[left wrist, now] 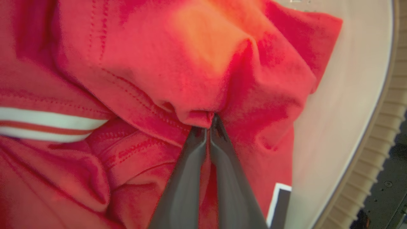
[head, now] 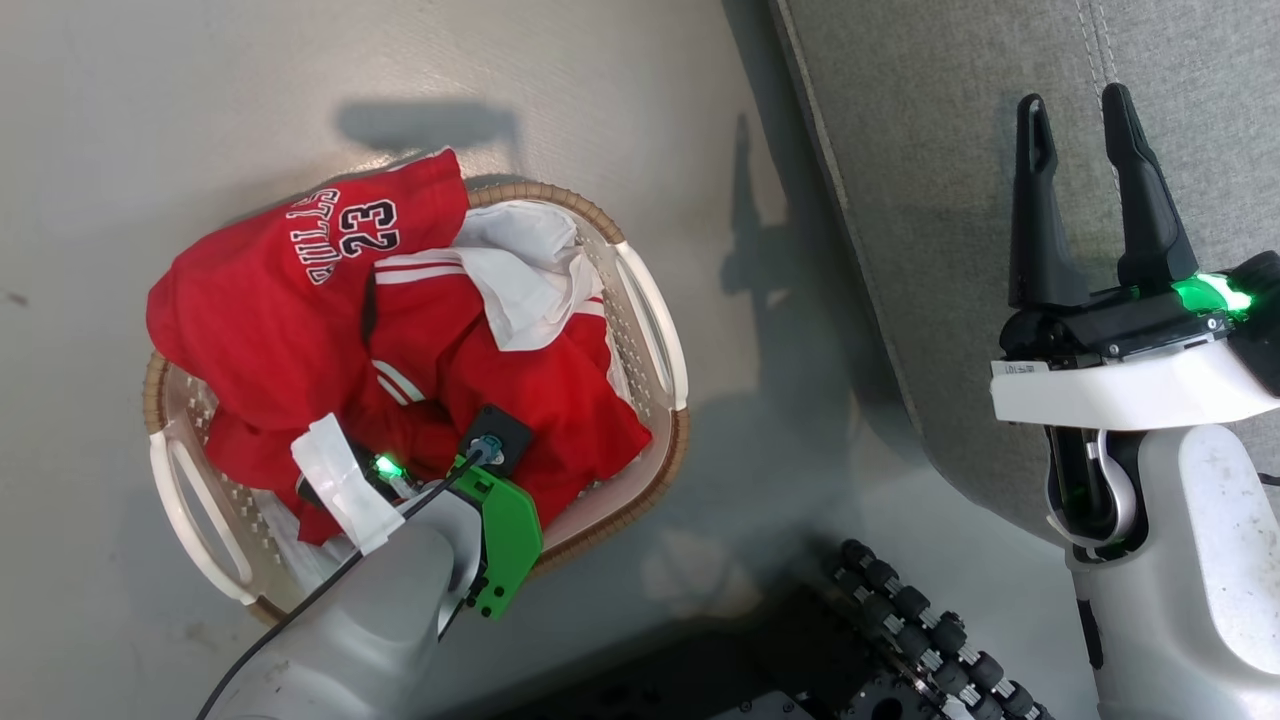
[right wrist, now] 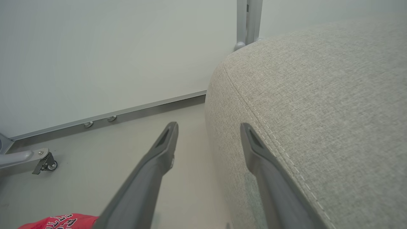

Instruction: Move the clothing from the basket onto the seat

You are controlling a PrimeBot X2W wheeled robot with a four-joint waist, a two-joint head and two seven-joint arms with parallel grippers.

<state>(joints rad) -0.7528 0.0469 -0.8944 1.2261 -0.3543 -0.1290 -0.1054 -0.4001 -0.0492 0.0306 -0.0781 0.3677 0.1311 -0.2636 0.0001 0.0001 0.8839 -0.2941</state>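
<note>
On my left, one small oval white plastic basket with a brown woven rim (head: 660, 330) sits on the pale grey floor (head: 200, 100). It is piled full with the red jersey clothing with white stripes (head: 280, 300). The piece with the number 23 lies on top and hangs over the far rim. I can pick out two red pieces, but I cannot tell if there are more. A white liner cloth (head: 530, 260) pokes out among them.

My left arm comes up from the bottom of the head view and dips into the basket. In the left wrist view, the left gripper (left wrist: 210, 124) has its two dark fingers squeezed together on a fold of the red cloth.

On my right is one big grey woven-fabric seat (head: 950, 150) with a stitched seam, and no clothes lie on it. My right gripper (head: 1072, 100) hangs over its edge, fingers pointing up the view. They are spread apart and hold nothing.
</note>
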